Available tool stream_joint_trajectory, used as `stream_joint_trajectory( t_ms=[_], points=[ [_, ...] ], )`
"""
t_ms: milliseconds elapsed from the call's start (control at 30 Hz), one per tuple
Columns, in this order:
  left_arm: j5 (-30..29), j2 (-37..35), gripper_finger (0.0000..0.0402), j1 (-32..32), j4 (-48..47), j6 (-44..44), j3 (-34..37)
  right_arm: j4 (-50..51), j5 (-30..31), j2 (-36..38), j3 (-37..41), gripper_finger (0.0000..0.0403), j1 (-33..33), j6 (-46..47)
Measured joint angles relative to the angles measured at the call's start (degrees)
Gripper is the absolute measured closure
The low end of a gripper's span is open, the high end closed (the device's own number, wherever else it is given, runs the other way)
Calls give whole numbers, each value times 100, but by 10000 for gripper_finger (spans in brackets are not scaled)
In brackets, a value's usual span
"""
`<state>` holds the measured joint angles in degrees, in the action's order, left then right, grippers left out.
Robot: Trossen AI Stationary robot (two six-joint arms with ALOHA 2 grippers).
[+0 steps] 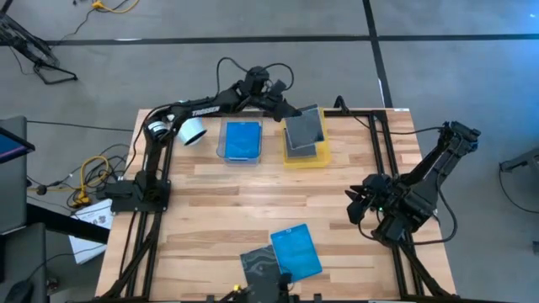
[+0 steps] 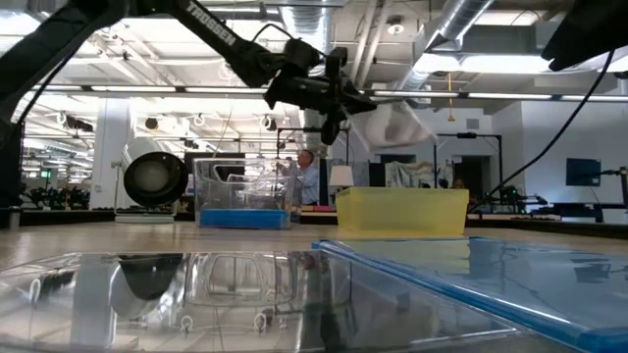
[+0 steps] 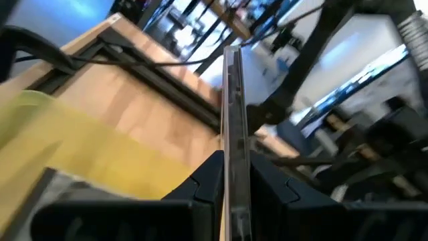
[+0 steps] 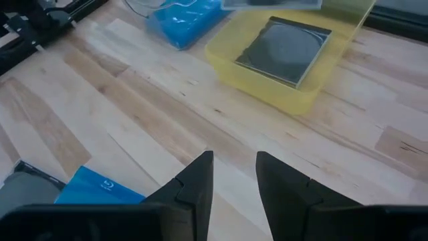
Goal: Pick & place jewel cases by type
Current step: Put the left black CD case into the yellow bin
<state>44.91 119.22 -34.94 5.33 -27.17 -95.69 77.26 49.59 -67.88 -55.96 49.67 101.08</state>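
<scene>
Blue case point(image 1: 296, 251) foreground; yellow tray point(image 1: 305, 154) holds grey case point(image 4: 284, 51).

Left arm stretched across upper centre of the high view, left pincer point(image 1: 290, 112) clamped on a thin edge-on case. Right arm folded at right edge, right pincer point(image 1: 352, 207) slightly parted, empty.

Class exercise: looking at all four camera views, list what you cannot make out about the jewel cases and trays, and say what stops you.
- How many cases lie in the yellow tray: low view, its cloudy wall hides them.
- Grey case near the table's front: high view, partly under the blue case.
- Held case: left wrist view, edge-on, face unseen.
</scene>
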Motion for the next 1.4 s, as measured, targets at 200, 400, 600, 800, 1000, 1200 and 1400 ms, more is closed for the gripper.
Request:
stream_joint_trajectory(
  t_ms=[200, 400, 600, 800, 1000, 1200, 1400],
  points=[
    [-103, 410, 356, 123, -1158, 874, -745, -16, -1, 0, 0, 294, 0, 51],
    [-270, 579, 356, 194, -1300, 974, -825, -16, -4, 0, 0, 294, 0, 52],
    [-866, 575, 356, 264, -1560, 1442, -824, -14, -7, 0, 0, 294, 0, 50],
    [-1100, 570, 356, 293, -1555, 1444, -825, -1, -7, 0, 0, 294, 0, 50],
    [-1137, 570, 356, 328, -1557, 1521, -825, -1, -7, 0, 0, 294, 0, 50],
    [-1445, 570, 347, 429, -1625, 1739, -825, -6, -7, 0, 0, 294, 0, 50],
    [-1580, 570, 331, 463, -1728, 1913, -823, -14, -7, 0, 0, 294, 0, 50]
  ],
)
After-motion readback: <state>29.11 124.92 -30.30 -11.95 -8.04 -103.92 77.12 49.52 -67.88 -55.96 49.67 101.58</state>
